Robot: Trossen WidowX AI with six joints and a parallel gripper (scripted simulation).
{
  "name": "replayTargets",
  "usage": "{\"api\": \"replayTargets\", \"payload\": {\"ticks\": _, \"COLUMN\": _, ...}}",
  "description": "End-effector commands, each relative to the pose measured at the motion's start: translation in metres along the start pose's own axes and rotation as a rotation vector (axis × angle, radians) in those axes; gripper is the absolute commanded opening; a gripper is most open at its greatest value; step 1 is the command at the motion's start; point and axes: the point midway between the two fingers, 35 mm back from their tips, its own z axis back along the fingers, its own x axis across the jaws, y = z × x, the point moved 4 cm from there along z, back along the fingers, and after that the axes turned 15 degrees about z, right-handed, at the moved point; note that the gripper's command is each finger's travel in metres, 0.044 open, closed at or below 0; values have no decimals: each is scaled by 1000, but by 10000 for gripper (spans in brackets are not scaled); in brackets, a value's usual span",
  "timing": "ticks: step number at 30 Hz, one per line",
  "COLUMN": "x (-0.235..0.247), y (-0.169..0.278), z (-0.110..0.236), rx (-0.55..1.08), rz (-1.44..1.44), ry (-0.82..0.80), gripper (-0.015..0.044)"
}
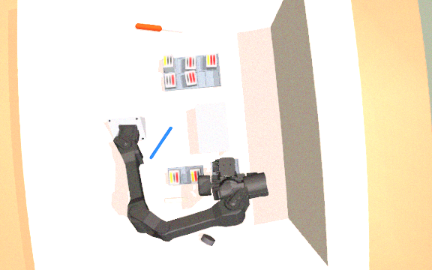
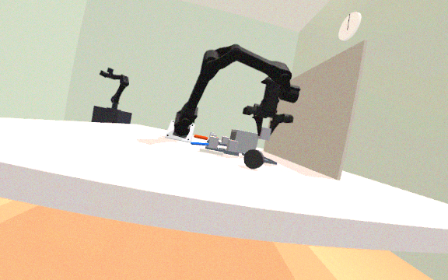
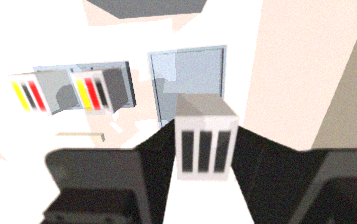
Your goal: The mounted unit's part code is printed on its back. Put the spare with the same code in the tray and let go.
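Note:
My gripper (image 1: 225,167) (image 2: 264,131) (image 3: 198,124) is shut on a small white spare block (image 3: 206,142) whose label shows three black bars. It holds the block in the air above a flat light-blue tray (image 3: 189,75). The mounted unit (image 1: 211,127) (image 2: 243,139) is a plain white box on the table between the tray and the spares rack (image 1: 192,72). That rack holds several spares with red, yellow and black bar labels. Two more spares (image 1: 175,175) (image 1: 194,175) (image 3: 29,92) (image 3: 96,90) sit in a small holder just left of the tray.
A tall brown panel (image 1: 298,131) (image 2: 317,117) stands close on the right of the gripper. A blue pen (image 1: 160,142), an orange screwdriver (image 1: 148,27) and a black puck (image 1: 208,239) (image 2: 253,159) lie on the white table. The arm's base (image 1: 127,125) is at the left.

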Motion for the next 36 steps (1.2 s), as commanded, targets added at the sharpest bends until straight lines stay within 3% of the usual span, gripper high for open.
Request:
{"api": "replayTargets", "payload": {"ticks": 1, "x": 0, "y": 1, "z": -4, "rx": 3, "rz": 2, "ry": 0, "gripper": 0}}
{"api": "replayTargets", "payload": {"ticks": 36, "x": 0, "y": 1, "z": -29, "rx": -1, "rz": 2, "ry": -1, "gripper": 0}}
